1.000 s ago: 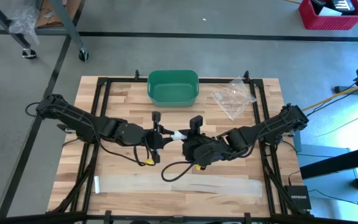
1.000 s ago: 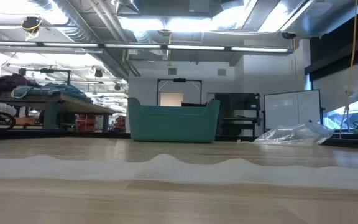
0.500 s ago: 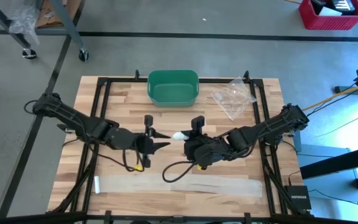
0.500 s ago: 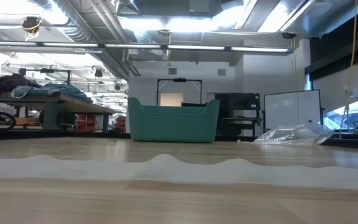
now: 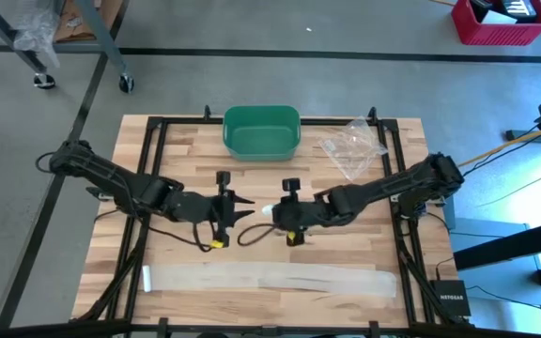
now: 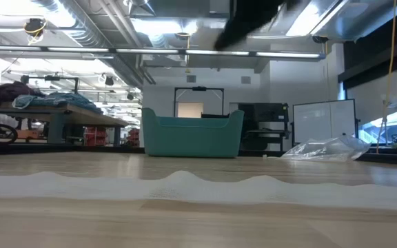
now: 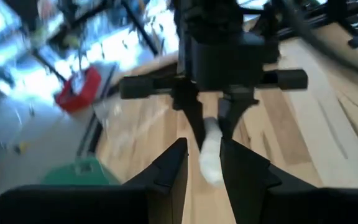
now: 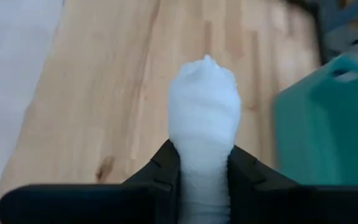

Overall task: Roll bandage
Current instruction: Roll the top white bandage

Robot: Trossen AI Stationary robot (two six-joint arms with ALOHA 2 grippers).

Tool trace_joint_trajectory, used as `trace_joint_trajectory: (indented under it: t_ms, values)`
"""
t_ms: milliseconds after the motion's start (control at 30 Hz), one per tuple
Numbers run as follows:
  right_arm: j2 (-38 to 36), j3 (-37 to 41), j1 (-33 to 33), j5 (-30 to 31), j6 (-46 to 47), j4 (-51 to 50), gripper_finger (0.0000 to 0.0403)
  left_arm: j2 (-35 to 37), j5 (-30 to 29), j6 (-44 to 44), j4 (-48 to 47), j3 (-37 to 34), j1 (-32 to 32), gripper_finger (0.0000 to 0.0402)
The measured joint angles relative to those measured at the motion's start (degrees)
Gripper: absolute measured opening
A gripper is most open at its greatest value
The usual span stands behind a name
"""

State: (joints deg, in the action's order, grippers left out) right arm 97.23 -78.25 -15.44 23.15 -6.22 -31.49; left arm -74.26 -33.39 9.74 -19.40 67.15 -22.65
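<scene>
Bandage roll [image 5: 269,209], a small white cylinder of gauzy cloth, sits clamped in the right pincer [image 5: 278,212] near the bench [image 5: 186,150] centre, its long axis pointing toward 9 o'clock at the left pincer [image 5: 240,206]. That pincer waits just beside the roll's free end, fingers parted and grasping nothing, with the roll lined up on the gap between them. A long flat white strip [image 5: 266,279] lies well apart, along the bench's 6 o'clock edge
</scene>
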Motion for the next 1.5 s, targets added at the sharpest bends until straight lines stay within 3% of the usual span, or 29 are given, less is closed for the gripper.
trace_joint_trajectory:
  t_ms: [133,333,567,833,967,1133,1300,1500]
  values:
    - [0.06,9.19,4.27,-5.57,-0.26,13.04,0.0074,-0.09,0.09,-5.21,0.05,-4.98,1.64,0.0088]
    - [3.28,16.74,9.46,-9.99,-0.56,25.35,0.0074,-0.11,0.15,-8.58,9.03,-15.75,4.53,0.0088]
    - [10.24,17.55,12.54,-14.29,-2.46,28.31,0.0074,-0.24,2.20,-9.84,18.51,-25.99,8.91,0.0088]
    - [14.01,17.51,15.30,-14.78,-3.05,30.25,0.0079,-0.24,2.74,-11.88,19.02,-28.60,10.73,0.0088]
    - [15.28,17.50,15.52,-14.74,-2.72,31.57,0.0115,-0.24,2.75,-11.88,19.11,-28.63,10.73,0.0088]
    - [14.94,17.36,15.54,-14.22,-3.10,31.23,0.0189,-0.24,2.77,-11.90,19.10,-28.65,10.71,0.0088]
    - [11.34,15.30,15.43,-14.31,-3.23,24.84,0.0242,-0.24,2.78,-12.31,18.83,-28.69,10.71,0.0088]
    - [4.20,14.14,15.41,-14.67,-3.20,13.12,0.0265,-0.24,3.13,-12.65,18.99,-28.69,10.71,0.0088]
